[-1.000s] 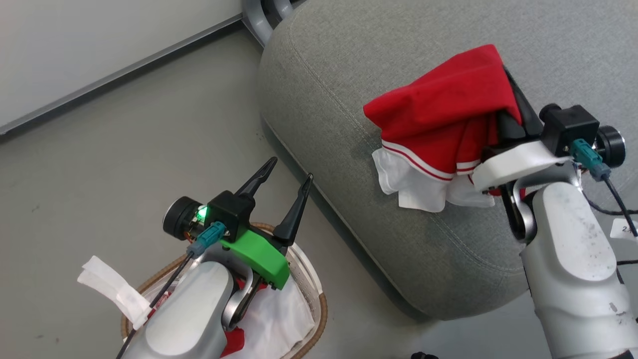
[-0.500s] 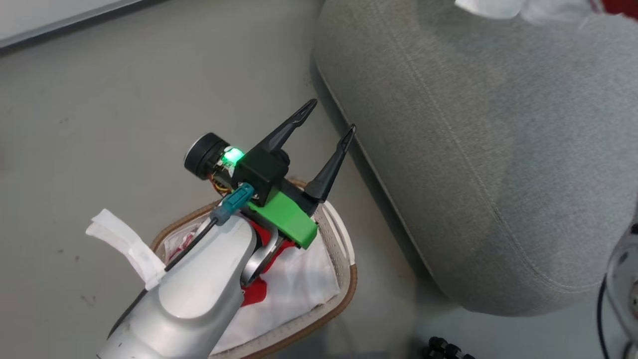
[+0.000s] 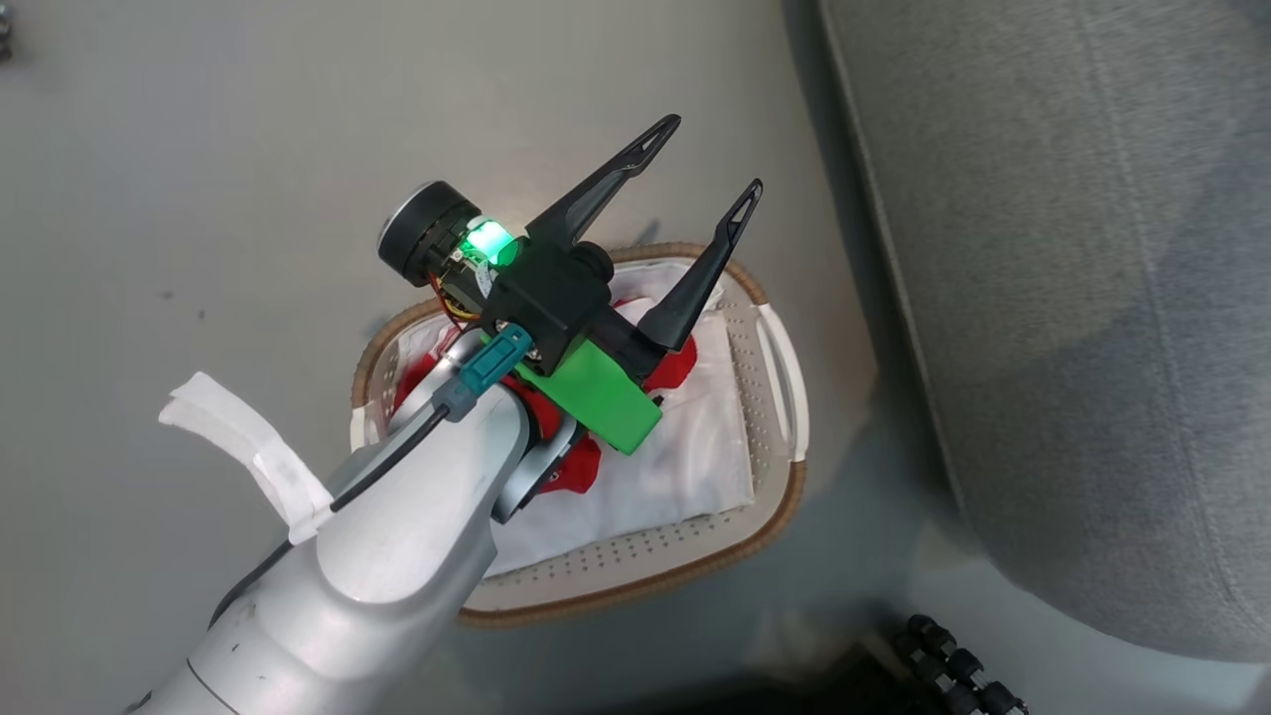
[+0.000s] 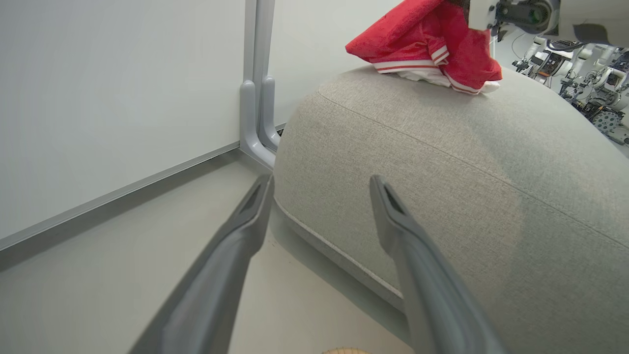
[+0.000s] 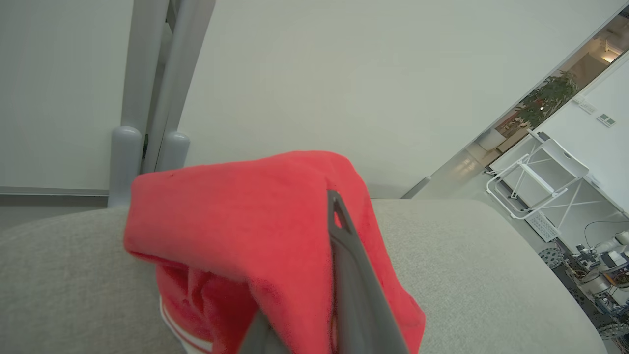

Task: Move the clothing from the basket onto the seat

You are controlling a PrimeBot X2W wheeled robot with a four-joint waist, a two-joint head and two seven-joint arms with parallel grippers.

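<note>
You have two red garments to count, one basket, one seat and two end effectors. The striped red garment (image 4: 422, 39) is soft, bunched cloth with white bands along its hem. It sits on top of the seat (image 4: 442, 172), hem touching the cushion. Heaped as it is, it has no clear long axis. Your right end effector (image 5: 330, 206) is clenched with that cloth wrapped around its dark fingers.

The other red garment (image 3: 675, 367) lies crumpled in the basket (image 3: 635, 586) on a white liner (image 3: 685, 467), partly hidden by your left arm. The basket is oval perforated white plastic with a brown woven rim. Its long axis runs roughly across the head view, just beside the seat's rounded grey fabric edge. Your left end effector (image 3: 708, 157) hangs above it, released, fingers spread wide and pointing toward the seat.
</note>
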